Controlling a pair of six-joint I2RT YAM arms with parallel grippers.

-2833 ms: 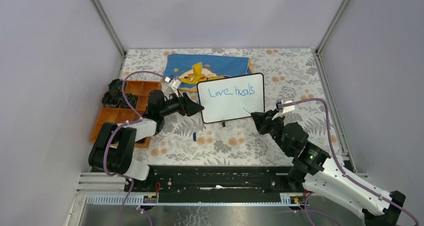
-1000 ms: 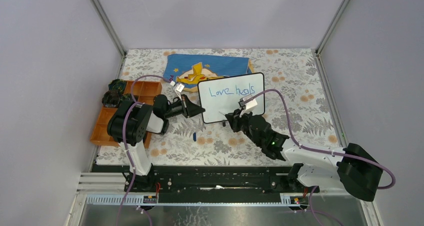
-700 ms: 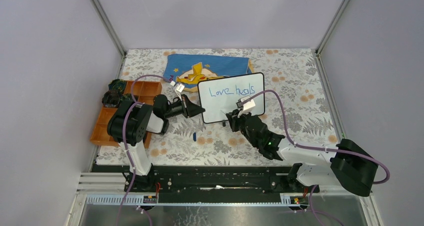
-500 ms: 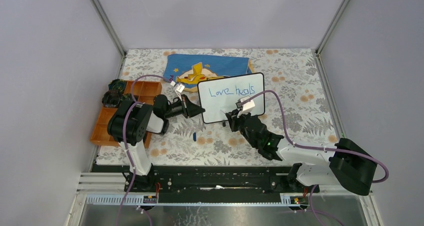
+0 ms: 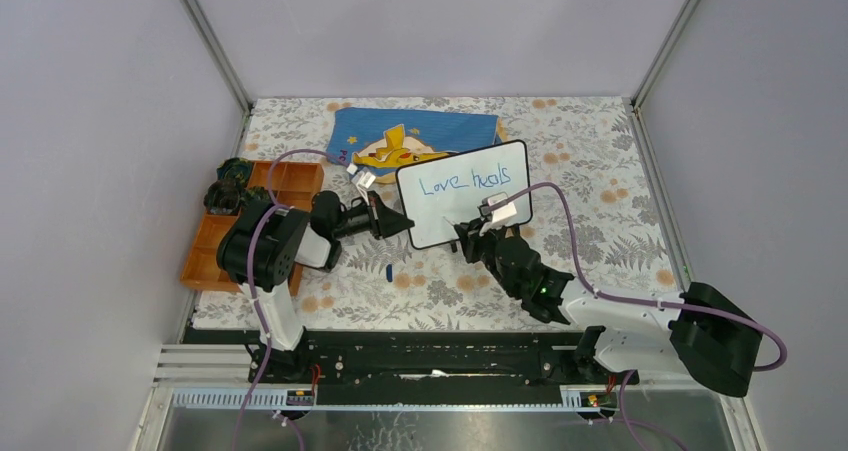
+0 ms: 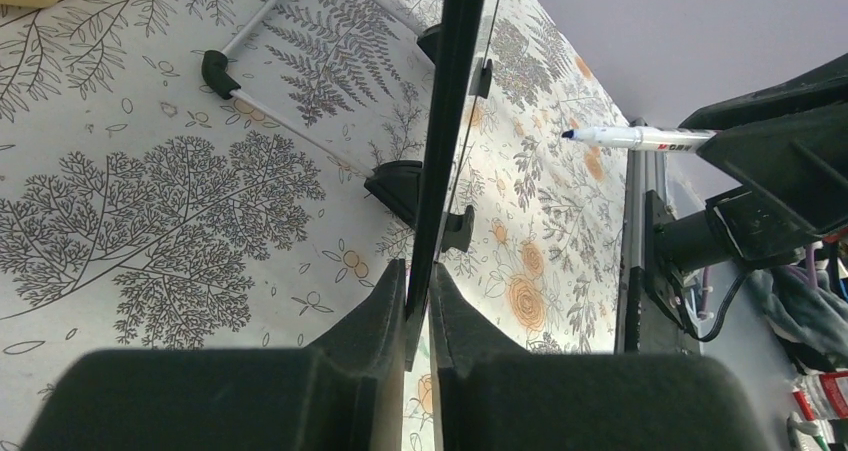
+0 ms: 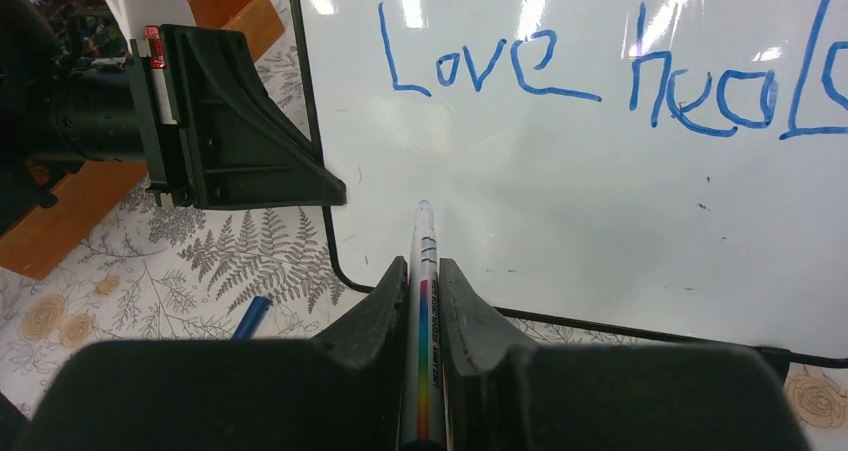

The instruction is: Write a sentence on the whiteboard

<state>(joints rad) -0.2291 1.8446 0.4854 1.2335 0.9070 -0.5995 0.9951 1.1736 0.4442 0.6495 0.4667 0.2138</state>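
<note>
Whiteboard (image 5: 462, 211): you see it standing on its little black feet mid-table (image 5: 590, 171), just in front of the blue cloth (image 5: 440, 129).
Sentence (image 7: 560, 93): "Love heals" in blue runs across the board's upper half.
Left gripper (image 6: 418, 271): yours pinches the board's left edge.
Right gripper (image 7: 424, 271): yours is clamped on a marker (image 7: 421, 246); its tip points at the bare area under "Love", and you cannot tell whether it touches.

Even bright overhead light, white glare streaks along the whiteboard (image 7: 560, 221) top, soft faint shadows
</note>
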